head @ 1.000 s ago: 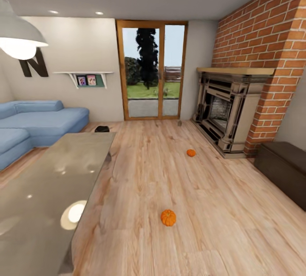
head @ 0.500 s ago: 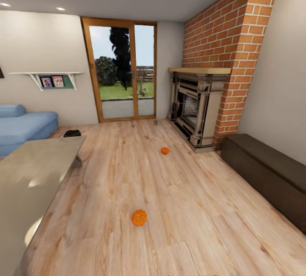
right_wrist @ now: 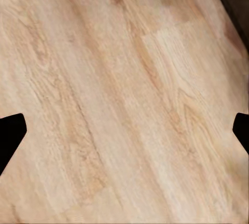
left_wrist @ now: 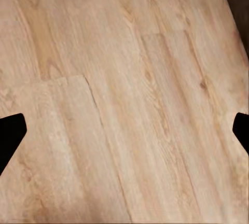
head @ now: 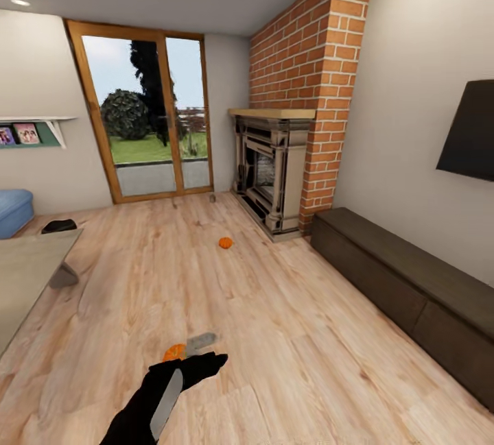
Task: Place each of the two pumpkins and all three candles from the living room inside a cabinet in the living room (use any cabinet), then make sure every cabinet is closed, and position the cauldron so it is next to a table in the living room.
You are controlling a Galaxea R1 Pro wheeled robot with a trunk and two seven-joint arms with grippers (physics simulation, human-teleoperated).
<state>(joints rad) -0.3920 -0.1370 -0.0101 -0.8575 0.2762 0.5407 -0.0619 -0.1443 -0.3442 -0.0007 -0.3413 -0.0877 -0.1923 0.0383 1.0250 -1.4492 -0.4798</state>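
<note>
two pumpkins (head: 226,243) (head: 173,352) lay on the wooden floor (head: 274,335); both claws, left gripper (left_wrist: 124,130) and right gripper (right_wrist: 124,130), were spread wide, empty.

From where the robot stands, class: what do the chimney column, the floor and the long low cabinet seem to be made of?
Chimney column: red brick, matte, pale mortar lines showing. Floor: light wood planks or laminate, visible grain and board seams, slight sheen. Cabinet: dark-brown wood, apparently, with flat smooth fronts; grain too faint to confirm.

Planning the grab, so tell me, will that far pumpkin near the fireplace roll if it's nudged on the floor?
Probably. The pumpkin looks round and sits free on smooth wooden floor, so a nudge may roll it. Its shape might make a pinch slip.
</note>
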